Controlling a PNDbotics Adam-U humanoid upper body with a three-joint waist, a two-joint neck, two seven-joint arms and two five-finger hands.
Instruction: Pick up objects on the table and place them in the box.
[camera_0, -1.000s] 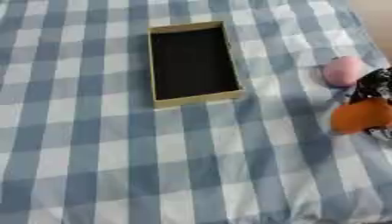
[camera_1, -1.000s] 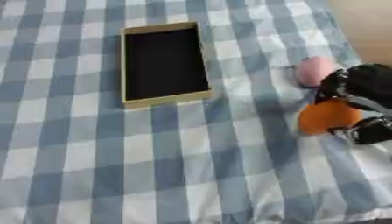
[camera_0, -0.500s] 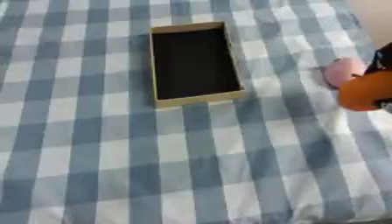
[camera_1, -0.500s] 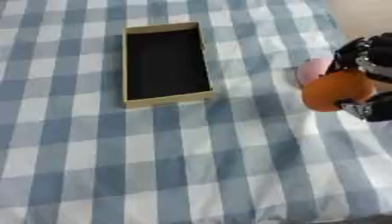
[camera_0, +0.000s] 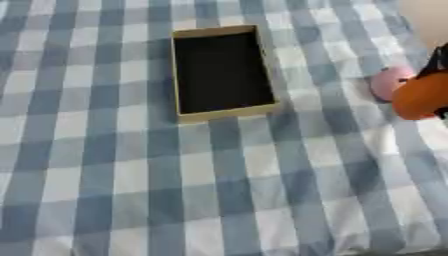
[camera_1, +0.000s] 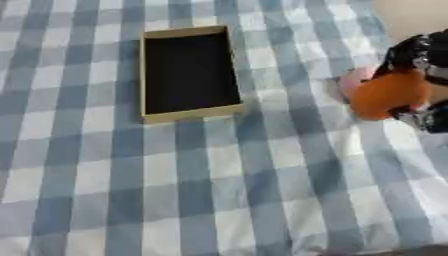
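Orange object (camera_1: 388, 95), rounded and smooth, sits in the right hand (camera_1: 418, 55), whose dark fingers curl over its top and far side; it looks lifted clear of the checked cloth on the bench (camera_1: 219, 175), though contact underneath cannot be ruled out. Just behind it, toward the far right from the box, a pink object (camera_0: 388, 82) lies on the cloth, partly hidden by the orange one.

What the coming move turns on is the box (camera_1: 189, 72): it lies to the hand's left, well apart from it and slightly farther from the robot. Its dark inside is empty, and its long axis runs away from the robot, nearly square to the line of travel. So a carry leftward would cross the long right-hand wall first, and the opening beyond that wall is the box's narrow span; I judge the release has to come soon after the wall is passed, or the orange object may land on the far rim.

Only the right hand shows, so it is the working one; the left hand is out of sight.
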